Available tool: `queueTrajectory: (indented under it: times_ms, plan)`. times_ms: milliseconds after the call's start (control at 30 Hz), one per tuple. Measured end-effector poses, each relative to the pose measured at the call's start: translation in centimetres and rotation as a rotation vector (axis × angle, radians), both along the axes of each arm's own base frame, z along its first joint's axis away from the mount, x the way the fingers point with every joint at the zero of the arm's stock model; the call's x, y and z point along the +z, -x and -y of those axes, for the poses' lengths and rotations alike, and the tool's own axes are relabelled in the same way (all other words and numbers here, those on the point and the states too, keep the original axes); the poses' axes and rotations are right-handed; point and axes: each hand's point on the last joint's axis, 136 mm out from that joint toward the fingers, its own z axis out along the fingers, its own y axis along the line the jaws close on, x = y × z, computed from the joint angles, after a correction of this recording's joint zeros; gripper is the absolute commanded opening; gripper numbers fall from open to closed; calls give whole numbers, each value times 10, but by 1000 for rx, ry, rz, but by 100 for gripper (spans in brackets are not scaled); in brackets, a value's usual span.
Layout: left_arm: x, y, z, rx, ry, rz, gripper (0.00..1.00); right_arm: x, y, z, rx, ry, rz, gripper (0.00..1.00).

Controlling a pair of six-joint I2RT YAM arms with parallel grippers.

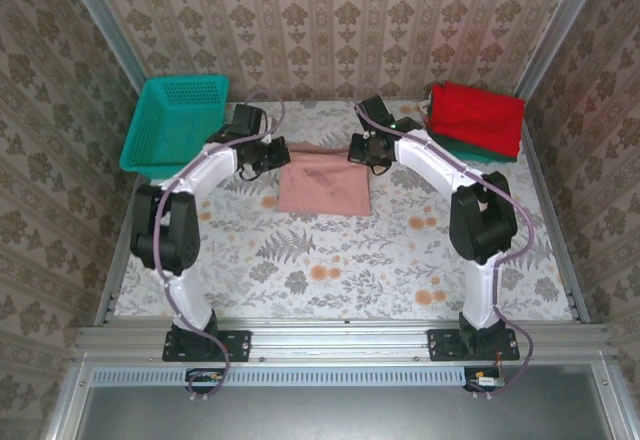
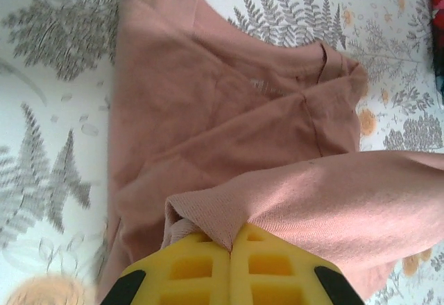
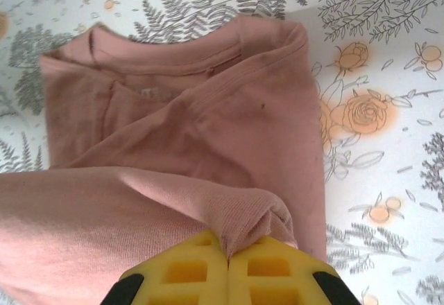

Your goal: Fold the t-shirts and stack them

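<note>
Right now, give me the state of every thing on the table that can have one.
pink t-shirt: partly folded, one edge pinched up at both ends
red t-shirt: folded, lying on the dark green t-shirt
dark green t-shirt: folded, mostly covered
teal basket: looks empty
left gripper: shut on the pink t-shirt
right gripper: shut on the pink t-shirt

We find no legible text, brand or number. A faint pale marking (image 2: 267, 85) on the pink t-shirt (image 2: 201, 132), below its collar, is too blurred to read.
</note>
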Motion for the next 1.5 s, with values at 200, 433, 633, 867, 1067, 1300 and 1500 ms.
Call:
queueTrajectory:
  times_ms: [200, 433, 633, 867, 1067, 1300, 1500]
  plan:
    - [-25, -31, 8, -31, 3, -39, 10, -29, -26, 7, -9, -11, -43, 21]
    - [-37, -38, -8, -32, -33, -87, 56, -21, -48, 13, 4, -10, -28, 55]
    - [-11, -53, -27, -6, -48, -30, 38, 16, -34, 10, 33, -16, 40, 55]
    - [8, -24, -8, -66, -37, 26, 41, 17, -14, -39, 134, -36, 68, 50]
    - [-25, -38, 44, -176, -8, 32, 29, -47, -62, -39, 96, -12, 3, 51]
    - [-92, -68, 27, -141, 9, -56, 33, -92, -67, -5, 40, -34, -100, 70]
    - [-91, -73, 13, -115, 9, -54, 38, -84, -63, 7, 31, -63, -95, 78]
